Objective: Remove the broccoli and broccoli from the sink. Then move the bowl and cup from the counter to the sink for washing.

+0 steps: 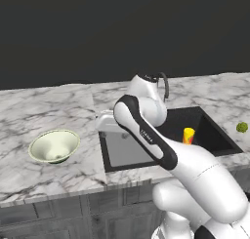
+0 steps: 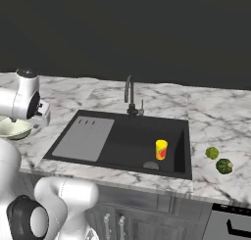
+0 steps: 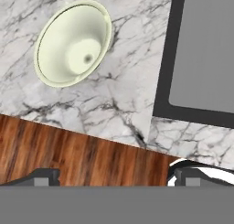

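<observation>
Cup upright in sink

Small lettering is seen on the dark band of the arm's forearm in the left base view; it is too blurred to be read. A red-orange mark is borne by the cup; no characters can be made out.

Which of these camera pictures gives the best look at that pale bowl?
The hand view: it looks down into the bowl, whole rim and inside. The left base view shows the bowl whole but at a slant; the right base view shows a sliver behind the arm.
</observation>
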